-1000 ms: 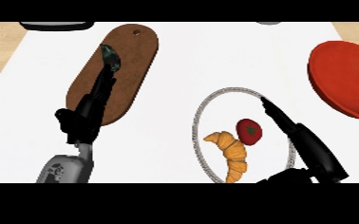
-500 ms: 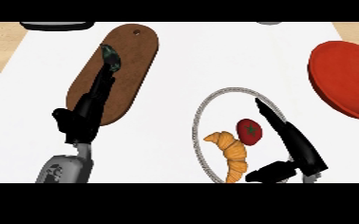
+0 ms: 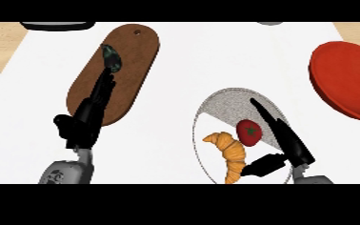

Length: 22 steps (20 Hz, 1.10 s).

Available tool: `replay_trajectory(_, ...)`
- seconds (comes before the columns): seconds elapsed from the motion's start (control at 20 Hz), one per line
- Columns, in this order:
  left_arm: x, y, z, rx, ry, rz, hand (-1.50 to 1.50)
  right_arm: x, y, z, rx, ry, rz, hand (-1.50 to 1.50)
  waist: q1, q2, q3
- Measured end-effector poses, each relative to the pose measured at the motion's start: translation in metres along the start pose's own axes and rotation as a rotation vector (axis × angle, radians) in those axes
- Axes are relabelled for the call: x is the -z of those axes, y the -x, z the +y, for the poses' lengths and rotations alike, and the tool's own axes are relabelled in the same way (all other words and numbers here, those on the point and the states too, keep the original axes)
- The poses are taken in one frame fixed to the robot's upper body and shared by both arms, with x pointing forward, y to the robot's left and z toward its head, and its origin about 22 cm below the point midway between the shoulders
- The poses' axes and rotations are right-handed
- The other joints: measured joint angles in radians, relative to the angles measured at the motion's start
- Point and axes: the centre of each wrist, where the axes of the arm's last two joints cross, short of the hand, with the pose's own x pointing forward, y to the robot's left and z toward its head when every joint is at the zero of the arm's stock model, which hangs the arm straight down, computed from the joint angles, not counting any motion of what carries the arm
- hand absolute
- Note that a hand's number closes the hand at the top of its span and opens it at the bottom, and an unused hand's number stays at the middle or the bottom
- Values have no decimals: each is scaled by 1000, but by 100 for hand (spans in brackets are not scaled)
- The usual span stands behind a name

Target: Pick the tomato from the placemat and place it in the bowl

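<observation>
The red tomato (image 3: 248, 130) lies on a round grey placemat (image 3: 228, 102) at the lower right, just beside a croissant (image 3: 228, 150). My right hand (image 3: 292, 145) is over the placemat's right side. Its straight fingers run along the tomato's right edge, and its thumb (image 3: 262, 164) sticks out below the tomato. The hand is open and nothing is held. The red bowl (image 3: 341, 78) sits at the right edge, cut off by the frame. My left hand (image 3: 88, 117) rests open at the left, fingers pointing up over the board.
A long brown cutting board (image 3: 137, 57) lies at the upper left with a dark green vegetable (image 3: 112, 59) on it, just beyond my left fingertips. A dark object (image 3: 56, 25) shows at the top left edge. White counter lies between the board and the placemat.
My right hand has moved left across the placemat until its fingers lie next to the tomato. The tomato, croissant and left hand have not moved.
</observation>
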Motion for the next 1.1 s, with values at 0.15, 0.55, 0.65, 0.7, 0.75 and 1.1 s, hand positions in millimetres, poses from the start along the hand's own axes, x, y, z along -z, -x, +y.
replay_trajectory(0.15,-2,-6,1,0,0,-2,0,6,4,0,-6,-21,-7,150,-1,-2,-2)
replay_trajectory(0.55,7,-9,1,-5,2,-5,0,17,-5,14,-163,-105,-131,150,-3,-5,-6)
replay_trajectory(0.65,7,-11,0,-4,-4,-5,0,13,-6,22,-158,-112,-145,150,-4,-6,-7)
replay_trajectory(0.7,7,-7,-1,-4,-4,-2,0,9,-6,28,-150,-114,-151,150,-5,-6,-7)
replay_trajectory(0.75,9,-6,3,-3,-1,0,0,9,-7,26,-146,-119,-157,150,-5,-5,-6)
replay_trajectory(1.1,5,-7,3,2,1,1,0,31,-26,12,3,190,-41,150,-1,-1,-1)
